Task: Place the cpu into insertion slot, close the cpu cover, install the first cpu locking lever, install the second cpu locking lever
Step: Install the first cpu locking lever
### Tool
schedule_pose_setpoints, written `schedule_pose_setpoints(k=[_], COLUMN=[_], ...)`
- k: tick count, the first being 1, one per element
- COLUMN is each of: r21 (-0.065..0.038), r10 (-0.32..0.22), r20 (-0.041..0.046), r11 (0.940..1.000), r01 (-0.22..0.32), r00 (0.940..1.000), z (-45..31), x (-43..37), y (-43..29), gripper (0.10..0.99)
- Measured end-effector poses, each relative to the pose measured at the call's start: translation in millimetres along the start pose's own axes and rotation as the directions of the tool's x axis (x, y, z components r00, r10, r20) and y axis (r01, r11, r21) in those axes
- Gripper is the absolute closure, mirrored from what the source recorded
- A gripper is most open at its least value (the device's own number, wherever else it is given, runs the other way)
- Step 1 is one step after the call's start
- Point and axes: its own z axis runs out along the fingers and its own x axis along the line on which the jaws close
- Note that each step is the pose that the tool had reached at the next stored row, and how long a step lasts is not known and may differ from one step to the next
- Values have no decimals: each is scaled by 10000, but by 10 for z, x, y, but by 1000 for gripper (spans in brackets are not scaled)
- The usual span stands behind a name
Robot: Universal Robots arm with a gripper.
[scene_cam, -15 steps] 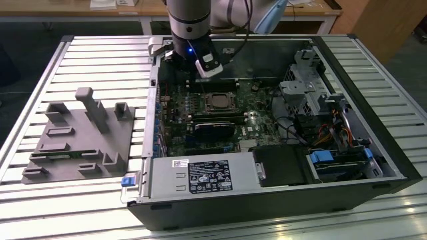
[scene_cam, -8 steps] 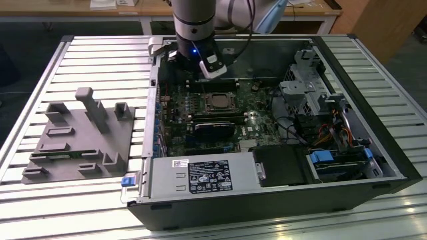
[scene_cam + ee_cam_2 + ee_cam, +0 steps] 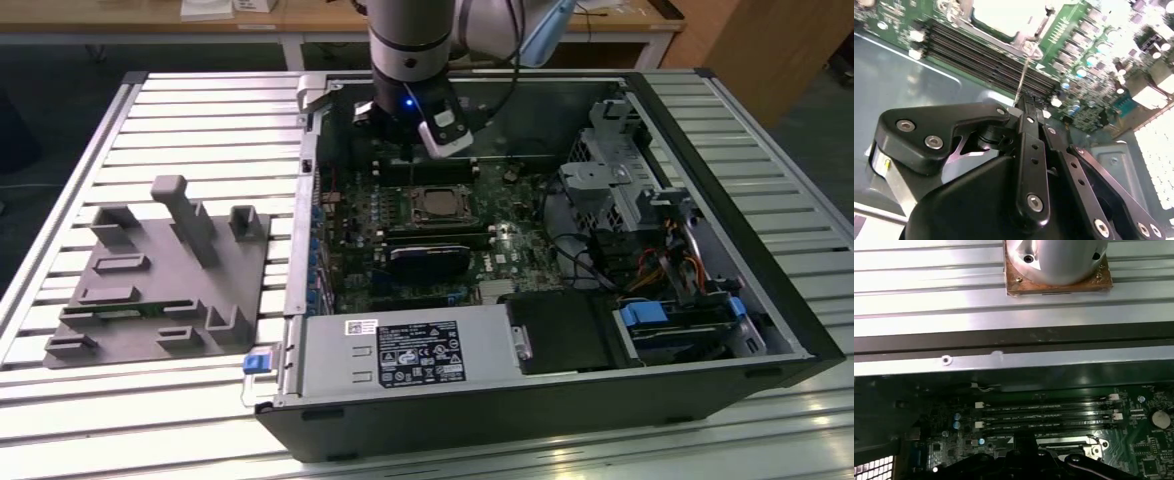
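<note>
Gripper (image 3: pixel 1023 104): jaws together next to thin silvery lever (image 3: pixel 1022 77), just beside slot (image 3: pixel 438 205), inside open case (image 3: pixel 534 420) on counter (image 3: pixel 200 120).

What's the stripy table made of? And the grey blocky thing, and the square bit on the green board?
The table looks like bare metal, maybe aluminium: silvery, shiny ribbed slats. The grey blocky thing looks like matte plastic, dull without glints, though I can't be sure. The insertion slot has a shiny, metal-looking rim around a pale, shiny centre.
</note>
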Motion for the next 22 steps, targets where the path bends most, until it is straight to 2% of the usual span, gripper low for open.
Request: schedule_pose_setpoints(k=[10,18,20,22], r21=[1,24,99,149], r10=[2,-1,-27,-62], r20=[-7,4,98,261], r11=[10000,10000,9999,9999], r01=[-2,0,26,58], r00=[10000,10000,9999,9996], z=[8,10,12,20], x=[-293,-307,-306,-306], y=[23,25,23,21], gripper=[980,980,980,980])
